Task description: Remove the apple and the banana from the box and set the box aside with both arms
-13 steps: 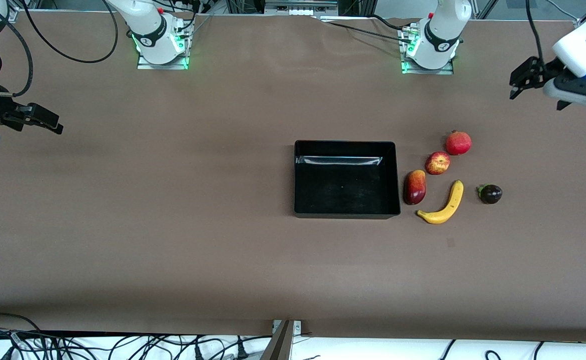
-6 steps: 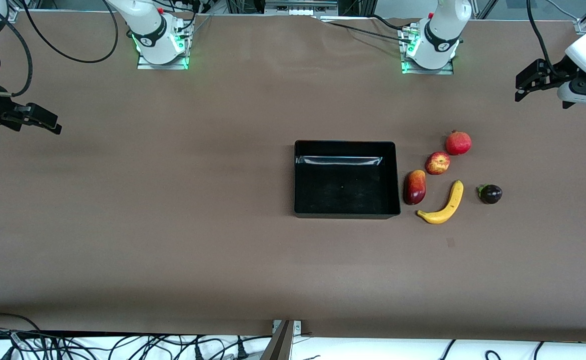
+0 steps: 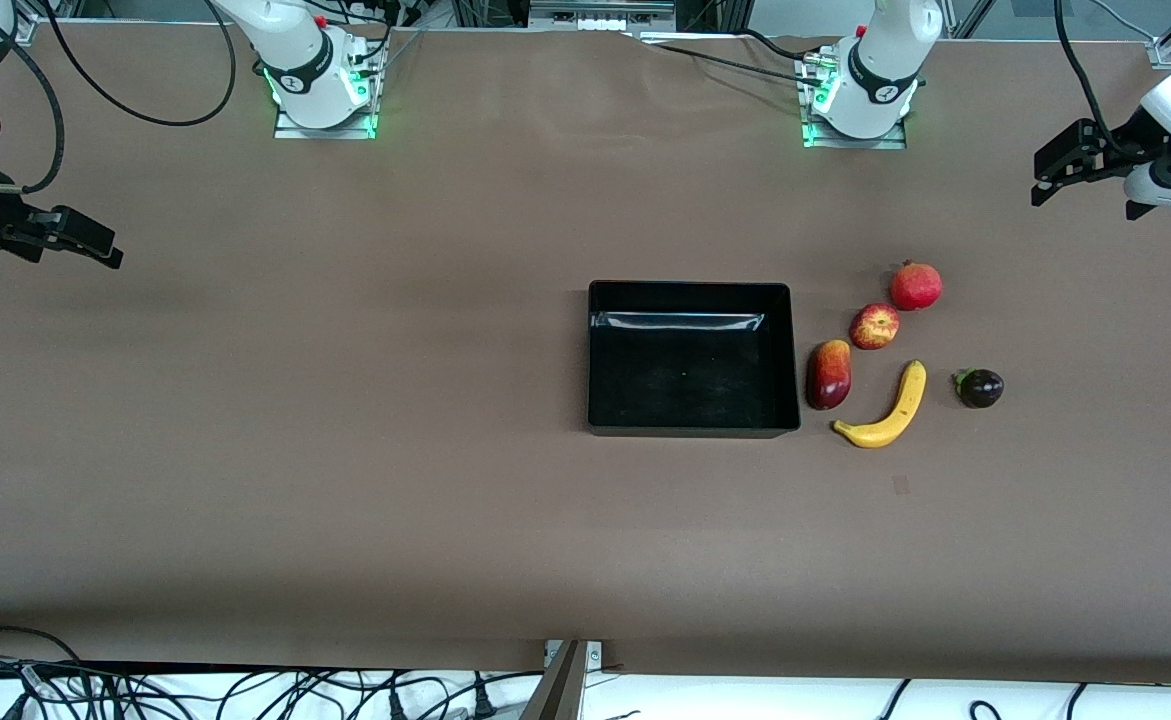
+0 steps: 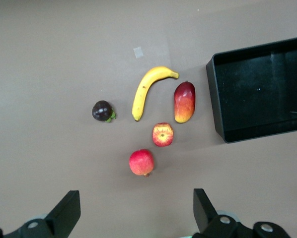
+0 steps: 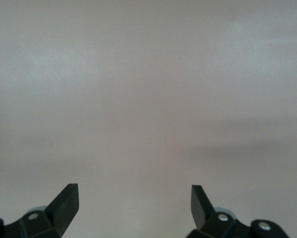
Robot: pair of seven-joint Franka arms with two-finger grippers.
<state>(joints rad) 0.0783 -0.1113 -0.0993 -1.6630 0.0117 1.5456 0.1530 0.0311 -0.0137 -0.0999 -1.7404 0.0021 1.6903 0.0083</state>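
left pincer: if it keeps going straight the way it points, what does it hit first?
Probably the pomegranate. The open left pincer points down, near the pomegranate; depth is unclear.

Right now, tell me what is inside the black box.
Nothing is in the box: its whole black floor shows bare, with only a glare streak along one wall. The apple and banana lie on the table beside it. Nothing covers the inside.

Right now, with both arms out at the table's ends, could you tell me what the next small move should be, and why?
Probably bring both claws in toward the box. It looks empty, while the apple and banana lie on the table beside it, so only moving it aside remains. The left claw and right claw hang open, holding nothing.
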